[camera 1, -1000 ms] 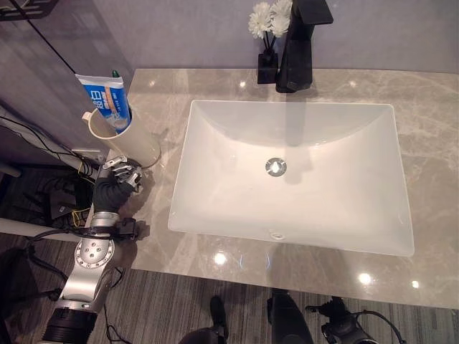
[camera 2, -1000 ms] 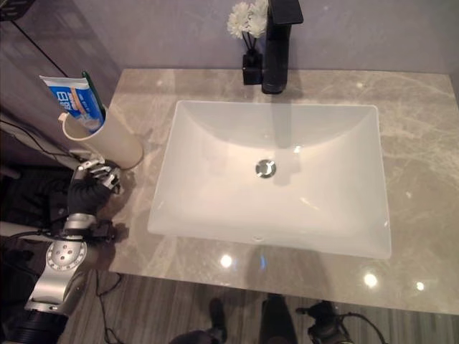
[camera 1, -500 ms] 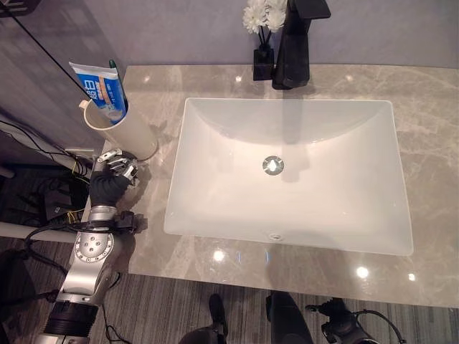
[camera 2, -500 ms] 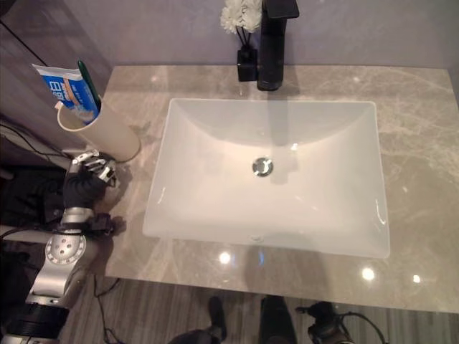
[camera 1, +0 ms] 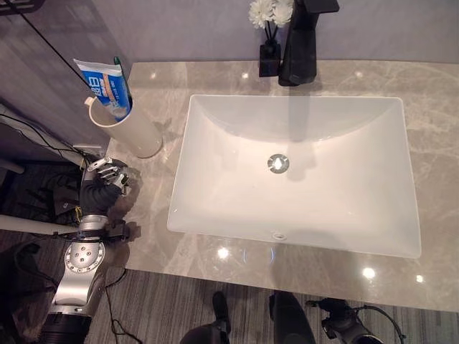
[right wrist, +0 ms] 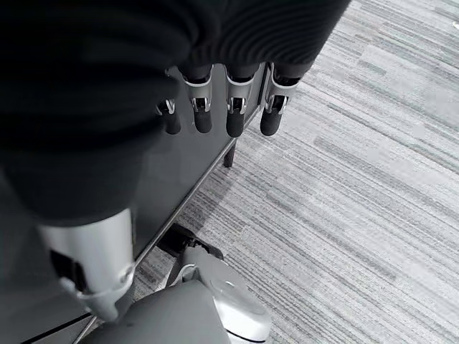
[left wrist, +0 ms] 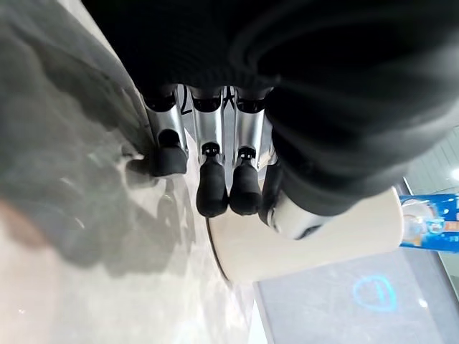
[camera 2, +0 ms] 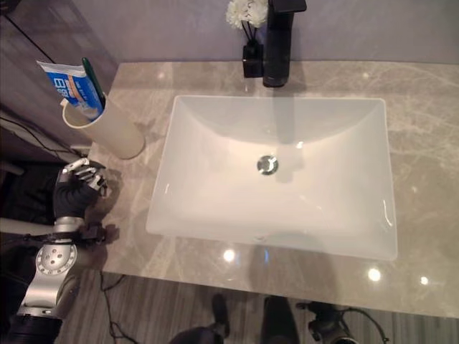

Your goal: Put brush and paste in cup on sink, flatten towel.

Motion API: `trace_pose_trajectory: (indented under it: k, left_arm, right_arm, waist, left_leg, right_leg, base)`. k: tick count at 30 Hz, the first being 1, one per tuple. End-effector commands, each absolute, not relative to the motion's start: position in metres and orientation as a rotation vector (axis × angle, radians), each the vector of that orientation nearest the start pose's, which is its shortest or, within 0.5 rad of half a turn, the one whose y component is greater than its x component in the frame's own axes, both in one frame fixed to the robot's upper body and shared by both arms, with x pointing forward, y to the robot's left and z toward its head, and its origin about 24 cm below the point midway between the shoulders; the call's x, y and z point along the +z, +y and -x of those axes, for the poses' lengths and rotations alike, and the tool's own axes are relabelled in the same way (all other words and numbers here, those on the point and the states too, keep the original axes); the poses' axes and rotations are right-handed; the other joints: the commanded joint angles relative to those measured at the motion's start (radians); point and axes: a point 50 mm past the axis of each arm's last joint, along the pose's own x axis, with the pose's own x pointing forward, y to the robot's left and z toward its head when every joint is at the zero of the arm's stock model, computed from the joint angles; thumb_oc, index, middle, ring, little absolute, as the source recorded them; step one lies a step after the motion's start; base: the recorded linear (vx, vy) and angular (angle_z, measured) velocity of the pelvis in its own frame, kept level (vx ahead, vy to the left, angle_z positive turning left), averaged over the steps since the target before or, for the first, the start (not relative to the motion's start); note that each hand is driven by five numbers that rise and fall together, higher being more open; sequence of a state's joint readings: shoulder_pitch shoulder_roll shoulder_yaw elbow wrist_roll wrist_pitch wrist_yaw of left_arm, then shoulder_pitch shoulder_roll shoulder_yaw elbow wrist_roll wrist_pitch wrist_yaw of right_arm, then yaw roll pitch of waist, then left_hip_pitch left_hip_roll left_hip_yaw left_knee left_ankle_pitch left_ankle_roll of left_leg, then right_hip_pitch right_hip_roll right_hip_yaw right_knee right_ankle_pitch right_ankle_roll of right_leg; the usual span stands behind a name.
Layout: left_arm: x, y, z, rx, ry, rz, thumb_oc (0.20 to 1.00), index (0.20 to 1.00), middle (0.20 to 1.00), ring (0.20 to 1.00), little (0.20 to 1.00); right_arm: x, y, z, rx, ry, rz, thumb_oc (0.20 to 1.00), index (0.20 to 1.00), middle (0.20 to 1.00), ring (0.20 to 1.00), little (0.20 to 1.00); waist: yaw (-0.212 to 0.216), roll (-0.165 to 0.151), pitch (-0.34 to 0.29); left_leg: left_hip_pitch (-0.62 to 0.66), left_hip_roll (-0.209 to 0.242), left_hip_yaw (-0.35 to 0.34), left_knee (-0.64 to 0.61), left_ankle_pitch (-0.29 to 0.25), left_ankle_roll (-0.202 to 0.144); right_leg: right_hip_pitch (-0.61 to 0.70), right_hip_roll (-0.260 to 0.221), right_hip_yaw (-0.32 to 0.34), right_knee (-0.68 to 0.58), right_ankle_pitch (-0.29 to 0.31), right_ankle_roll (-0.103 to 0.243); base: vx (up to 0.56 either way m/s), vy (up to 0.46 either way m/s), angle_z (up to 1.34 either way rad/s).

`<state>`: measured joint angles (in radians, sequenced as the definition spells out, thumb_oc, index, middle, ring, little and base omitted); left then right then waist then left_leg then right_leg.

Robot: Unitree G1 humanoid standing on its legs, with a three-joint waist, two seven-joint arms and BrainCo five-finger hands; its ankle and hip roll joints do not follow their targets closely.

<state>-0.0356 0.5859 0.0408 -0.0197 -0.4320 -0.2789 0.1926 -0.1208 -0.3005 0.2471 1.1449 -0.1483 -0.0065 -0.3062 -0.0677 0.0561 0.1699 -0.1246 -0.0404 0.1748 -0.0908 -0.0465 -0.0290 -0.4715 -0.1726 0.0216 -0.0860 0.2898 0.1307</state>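
The cup [camera 1: 130, 127] is seen standing on the table's [camera 1: 344, 265] left end, upright, with the paste [camera 1: 106, 86] and the brush [camera 1: 119, 68] inside it, both projecting above the rim. The cup is placed just beside the left edge of the sink [camera 1: 294, 172], apart from it.

The left hand [camera 1: 100, 188] is held low at the table's left edge, just in front of the cup and apart from it. Its thumb side is turned up and its fingers [left wrist: 212, 188] are curled sideways, close together, with nothing held; in the wrist view the dark tips are seen hanging just above the table surface, with the cup beyond them. The forearm is aligned nearly straight back from the table's front-left corner.

The right hand [right wrist: 215, 107] is seen in its own wrist view hanging over the floor [right wrist: 373, 179], fingers relaxed and straight, empty.

A faucet [camera 1: 301, 43] and a flower vase [camera 1: 270, 50] are noted at the back edge, touching or nearly so. Bare table is observed right of the sink and along the front.
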Motion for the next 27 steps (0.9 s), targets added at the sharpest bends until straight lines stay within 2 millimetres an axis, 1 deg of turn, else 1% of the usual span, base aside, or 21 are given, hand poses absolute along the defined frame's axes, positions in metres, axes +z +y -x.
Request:
trace_pose_trajectory:
  k: [1,6,8,11,15,18,23,27]
  left_arm:
    - [0.133,0.279,-0.254,0.225,-0.375,-0.189,0.2,0.2,0.2,0.2,0.2]
    - [0.137,0.285,-0.262,0.258,-0.377,-0.213,0.2,0.2,0.2,0.2,0.2]
    - [0.146,0.286,-0.269,0.266,-0.401,-0.229,0.2,0.2,0.2,0.2,0.2]
    - [0.15,0.286,-0.274,0.285,-0.415,-0.227,0.2,0.2,0.2,0.2,0.2]
    - [0.149,0.278,-0.285,0.288,-0.42,-0.132,0.2,0.2,0.2,0.2,0.2]
    - [0.154,0.274,-0.292,0.287,-0.432,-0.12,0.2,0.2,0.2,0.2,0.2]
    - [0.151,0.273,-0.293,0.297,-0.426,-0.116,0.2,0.2,0.2,0.2,0.2]
    - [0.141,0.273,-0.286,0.289,-0.395,-0.13,0.2,0.2,0.2,0.2,0.2]
  right_arm:
    - [-0.126,-0.246,-0.17,-0.148,0.881,0.705,1.0,1.0,1.0,1.0,1.0]
    - [-0.128,-0.251,-0.162,-0.162,0.902,0.703,1.0,1.0,1.0,1.0,1.0]
    - [-0.128,-0.252,-0.159,-0.168,0.905,0.703,1.0,1.0,1.0,1.0,1.0]
    - [-0.127,-0.251,-0.162,-0.169,0.886,0.698,1.0,1.0,1.0,1.0,1.0]
    - [-0.128,-0.248,-0.162,-0.153,0.882,0.703,1.0,1.0,1.0,1.0,1.0]
    - [-0.127,-0.245,-0.164,-0.15,0.874,0.705,1.0,1.0,1.0,1.0,1.0]
    - [-0.127,-0.242,-0.167,-0.144,0.864,0.702,1.0,1.0,1.0,1.0,1.0]
    - [-0.128,-0.244,-0.164,-0.145,0.878,0.708,1.0,1.0,1.0,1.0,1.0]
  waist:
    - [-0.015,-0.038,0.02]
    - [-0.027,-0.033,0.024]
    - [-0.041,-0.03,0.025]
    - [-0.049,-0.032,0.026]
    - [-0.063,-0.033,0.027]
    - [-0.072,-0.032,0.028]
    - [-0.078,-0.038,0.024]
    - [-0.077,-0.042,0.015]
  left_leg:
    - [0.023,-0.04,-0.032,0.053,-0.05,0.007]
    - [0.024,-0.035,-0.027,0.053,-0.051,0.002]
    - [0.026,-0.026,-0.017,0.047,-0.049,-0.003]
    - [0.025,-0.022,-0.006,0.044,-0.05,-0.005]
    - [0.024,-0.017,0.002,0.039,-0.046,-0.01]
    - [0.025,-0.016,0.007,0.033,-0.044,-0.012]
    - [0.032,-0.014,0.022,0.028,-0.047,-0.013]
    - [0.045,-0.008,0.026,0.033,-0.054,-0.013]
  right_leg:
    - [0.02,-0.01,0.07,-0.001,0.0,0.06]
    - [0.016,-0.004,0.072,-0.001,-0.003,0.058]
    - [0.009,0.006,0.083,-0.001,-0.006,0.056]
    - [-0.002,0.018,0.097,-0.001,-0.006,0.055]
    - [-0.01,0.022,0.106,-0.001,-0.004,0.054]
    - [-0.018,0.028,0.113,-0.001,-0.003,0.053]
    - [-0.017,0.039,0.125,-0.001,-0.003,0.053]
    - [-0.011,0.045,0.134,-0.001,-0.004,0.052]
  base:
    - [0.0,0.0,0.0]
    - [0.03,-0.005,-0.03]
    - [0.05,-0.008,-0.05]
    - [0.03,0.001,-0.14]
    - [0.01,-0.002,-0.12]
    - [0.0,0.0,0.0]
    - [0.0,-0.004,-0.05]
    - [0.01,-0.008,-0.11]
